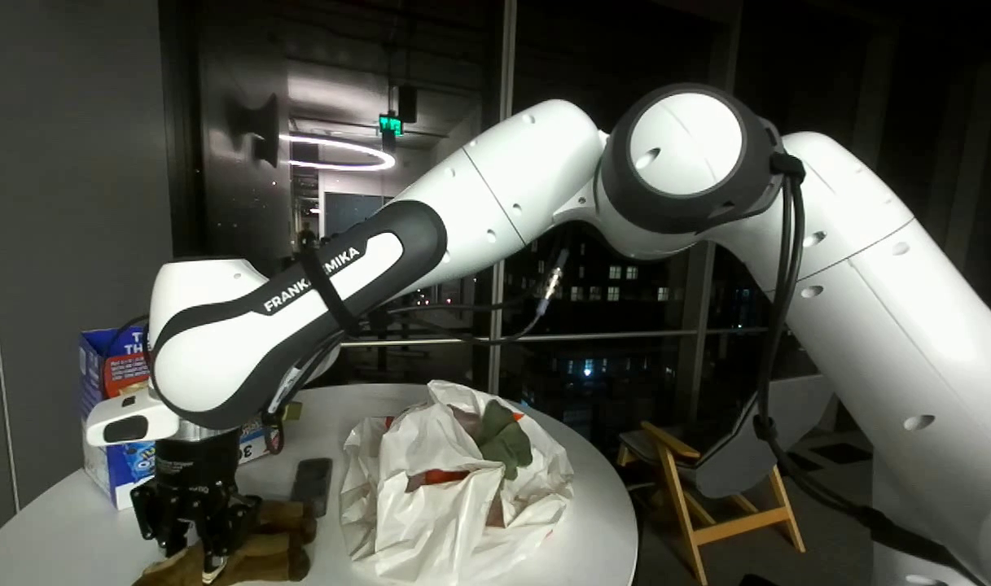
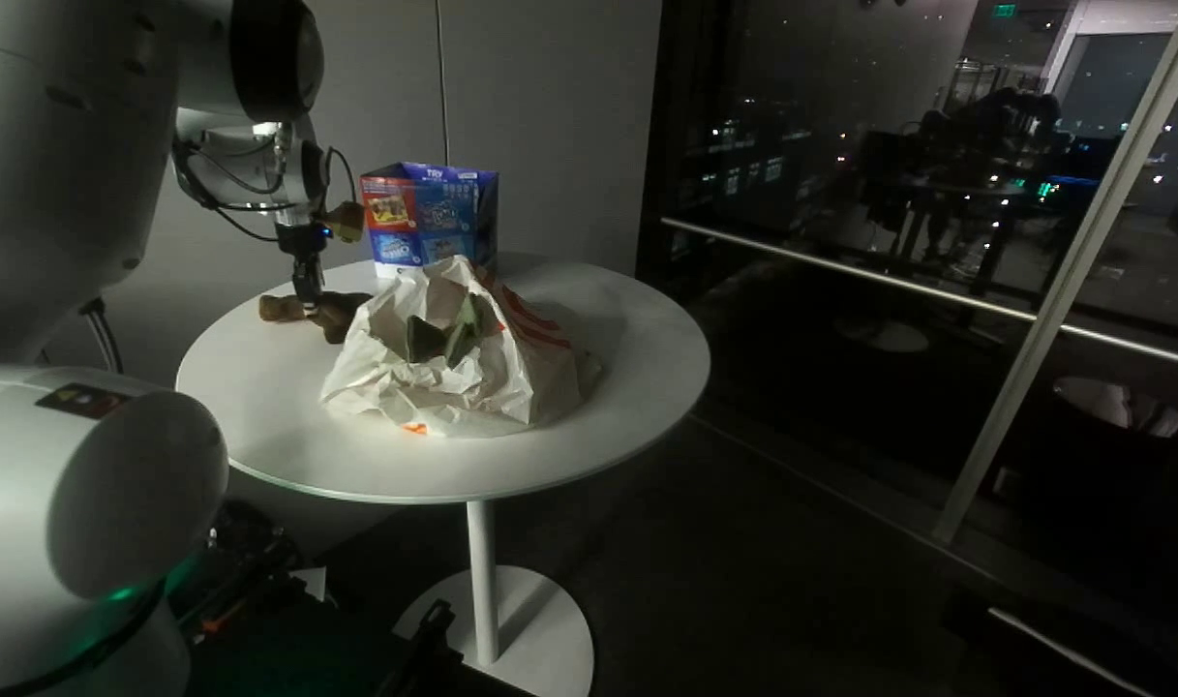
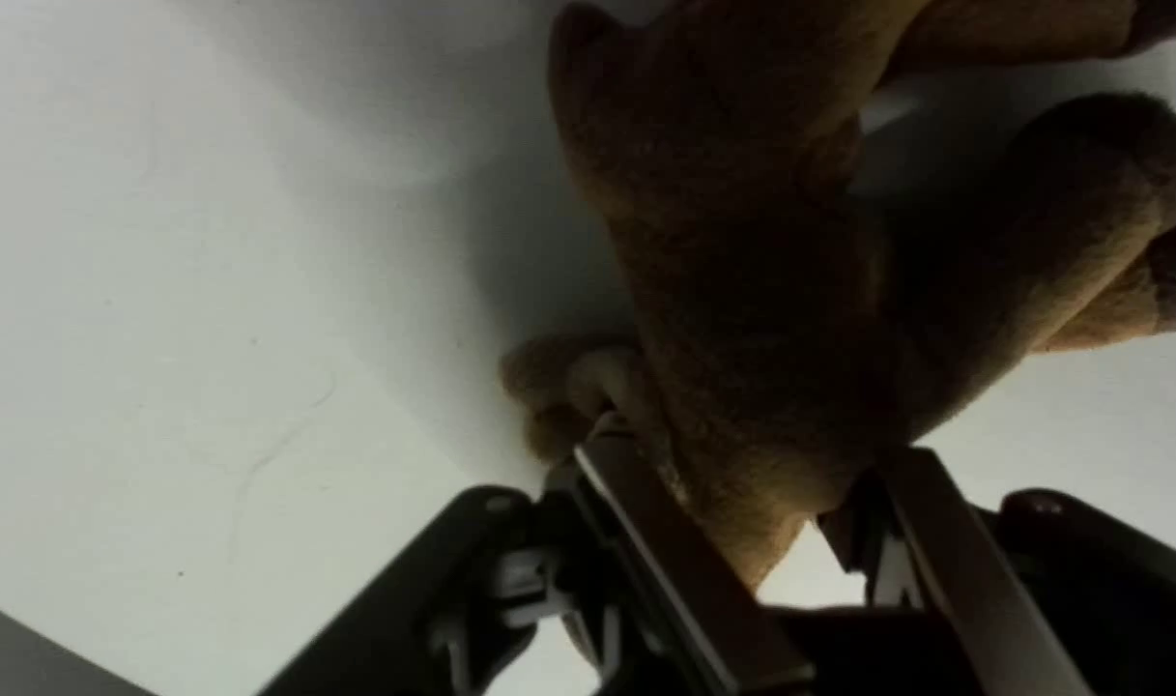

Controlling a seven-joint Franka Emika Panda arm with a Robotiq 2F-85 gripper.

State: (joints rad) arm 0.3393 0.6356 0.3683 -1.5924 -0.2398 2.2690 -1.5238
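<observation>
1. In an exterior view: brown plush toy [image 1: 271,561] lies on round white table [image 1: 601,521], directly under black two-finger gripper [image 1: 191,560]. Lower picture border crops toy.
2. In an exterior view, containers: crumpled white thin-walled bag [image 1: 414,521] sits beside toy, small gap between. Dark green soft-looking item [image 1: 507,439] pokes from bag mouth; red piece [image 1: 442,478] shows through a gap in the bag. Black flat phone-like slab [image 1: 313,482] just behind toy's end, near bag. Edges: table rim curves around on bag's side away from toy, strip of white tabletop in between.
3. In an exterior view, containers: blue-and-red printed cardboard box [image 2: 434,213], open-topped, stands beyond toy; contents hidden. Bag, in front of box, partly overlaps toy's near end in sight; red stripes on its side, green pieces in its mouth.
4. In an exterior view, edges: toy's outer end is close to table rim. Wide white tabletop runs from toy toward camera, more past bag; white pedestal [image 2: 484,581] underneath.
5. Wrist view: jaws partly apart, one each side of toy's narrow part. Can't tell if they pinch it.
6. Wrist view, edges: toy's limbs spread up and picture-right; broad tabletop picture-left of toy, ending at dark grey patch [image 3: 27,652] in lower corner.
</observation>
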